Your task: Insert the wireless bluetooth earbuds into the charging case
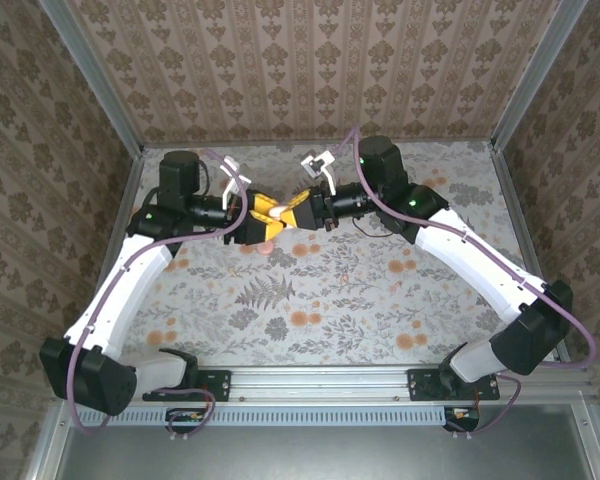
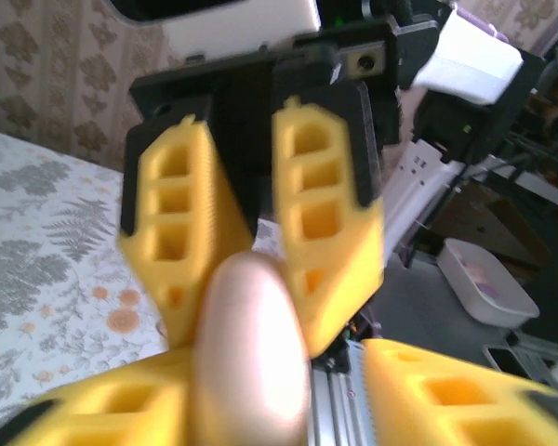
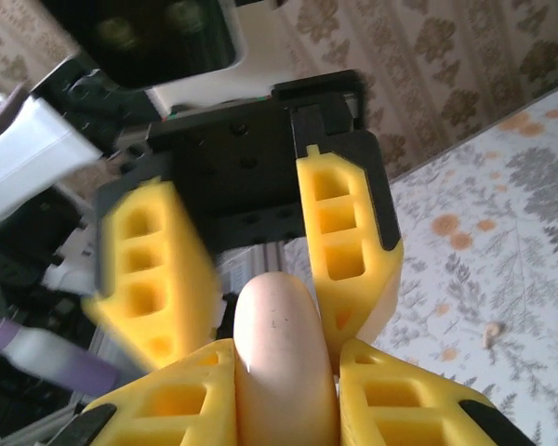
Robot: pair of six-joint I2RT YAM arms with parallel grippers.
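Peach-pink and smooth as an egg, the charging case point(image 2: 251, 362) sits closest to both wrist lenses, held in mid-air above the flowered surface point(image 1: 310, 290), toward the back and roughly midway between the two arms. Its long axis runs straight along the line from one wrist to the other, so each arm faces one end of it. No seam or open lid is visible, so it reads as closed.

At one end, the right claw point(image 3: 288, 351) is clenched on the case, with a yellow finger pressed to each flank. At the other end, the left claw point(image 2: 279, 355) looks released. One of its fingers point(image 2: 121, 409) lies against the case, but the other point(image 2: 446, 390) stands off, and a strip of rail shows through the gap. By my reading, the right arm is the one carrying the case.

No earbud is visible in or on the case. A small pale speck point(image 3: 490, 333) lies on the surface well below and off to one side — possibly an earbud, but too small to tell.

The coming move turns on that shared axis. The claws meet head-on, tip to tip, so either one can only leave by backing straight along the case's length. The lid probably has to be opened before anything goes in, so the insertion itself looks some way off.
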